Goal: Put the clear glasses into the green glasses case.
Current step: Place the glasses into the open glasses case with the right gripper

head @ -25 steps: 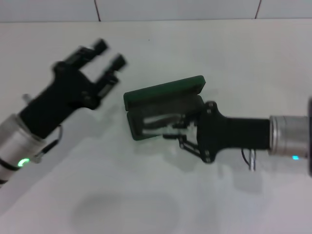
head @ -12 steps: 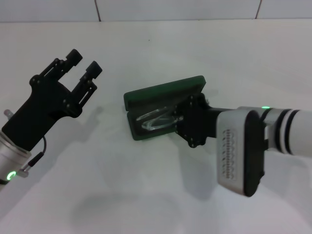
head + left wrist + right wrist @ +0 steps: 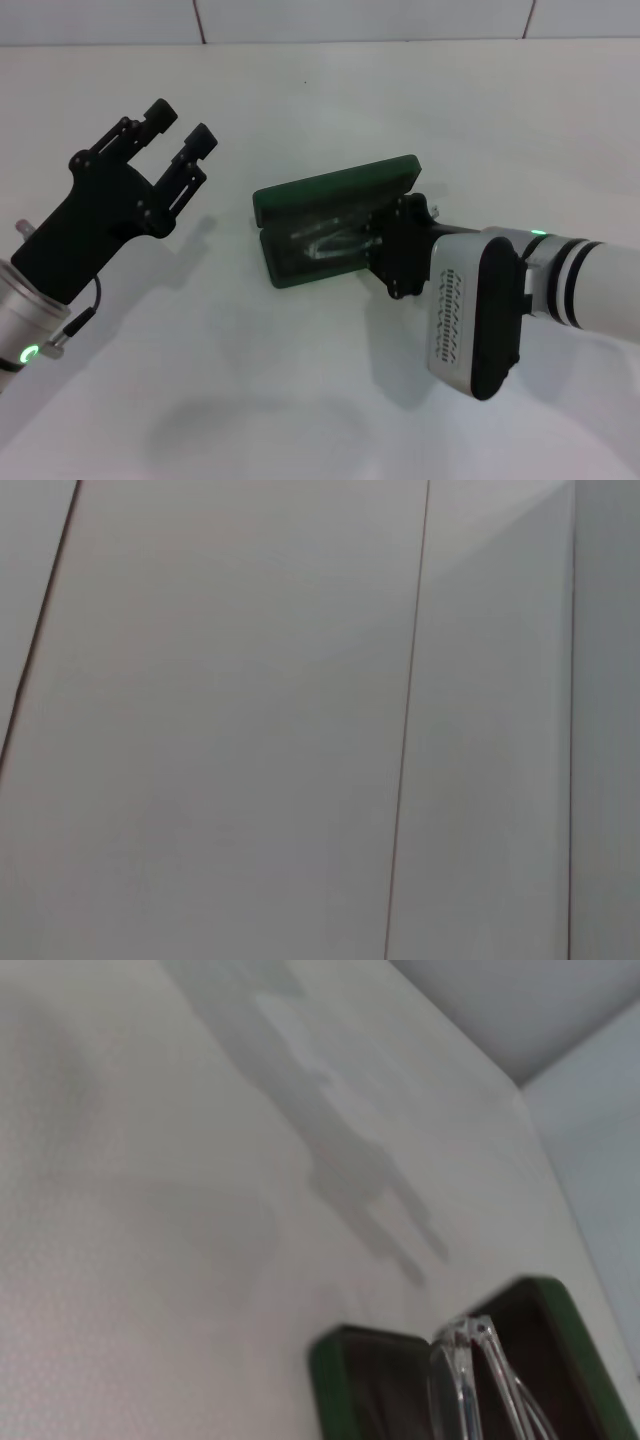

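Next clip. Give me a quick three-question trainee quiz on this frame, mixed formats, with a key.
1. True or false: the green glasses case lies closed.
2. Which gripper is at the case: A) left gripper B) right gripper?
3. Fill in: the clear glasses sit ____ the case.

Key:
1. False; its lid stands open.
2. B; the left gripper is raised, open, away from the case.
3. Inside, in the lower half.
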### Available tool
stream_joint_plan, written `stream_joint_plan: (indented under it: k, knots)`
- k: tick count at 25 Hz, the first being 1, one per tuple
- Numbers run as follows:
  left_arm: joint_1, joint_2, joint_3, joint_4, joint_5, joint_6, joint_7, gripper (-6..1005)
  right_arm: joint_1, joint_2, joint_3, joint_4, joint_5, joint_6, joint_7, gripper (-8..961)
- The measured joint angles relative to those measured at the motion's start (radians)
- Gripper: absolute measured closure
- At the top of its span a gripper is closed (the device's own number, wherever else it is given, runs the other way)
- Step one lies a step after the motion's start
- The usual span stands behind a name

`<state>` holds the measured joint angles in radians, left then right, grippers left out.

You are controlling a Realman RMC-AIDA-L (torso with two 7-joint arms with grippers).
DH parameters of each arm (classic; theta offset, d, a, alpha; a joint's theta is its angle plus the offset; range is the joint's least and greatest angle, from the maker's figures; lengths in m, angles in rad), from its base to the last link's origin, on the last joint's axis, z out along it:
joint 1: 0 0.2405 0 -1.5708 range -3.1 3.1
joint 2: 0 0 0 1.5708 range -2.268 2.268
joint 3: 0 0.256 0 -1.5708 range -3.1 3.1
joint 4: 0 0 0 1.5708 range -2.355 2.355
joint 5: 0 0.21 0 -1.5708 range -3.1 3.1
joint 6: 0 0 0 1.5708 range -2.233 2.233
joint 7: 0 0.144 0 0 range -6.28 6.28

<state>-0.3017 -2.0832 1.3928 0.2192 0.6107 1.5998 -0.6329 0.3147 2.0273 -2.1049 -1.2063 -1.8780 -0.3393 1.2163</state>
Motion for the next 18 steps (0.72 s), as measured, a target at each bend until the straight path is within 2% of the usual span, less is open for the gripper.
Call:
stream_joint_plan:
  k: [7,18]
  knots:
    - [-0.011,0.000,0.000,-0.003,0.013,-0.014,0.001,463,0.022,0.000,-0.028,0.023,0.043,0.080,0.031,680]
    - [-0.013,0.000,0.001,-0.003,0.013,-0.014,0.003,462,0.047,0.000,-0.125,0.058,0.049,0.194,0.032,672]
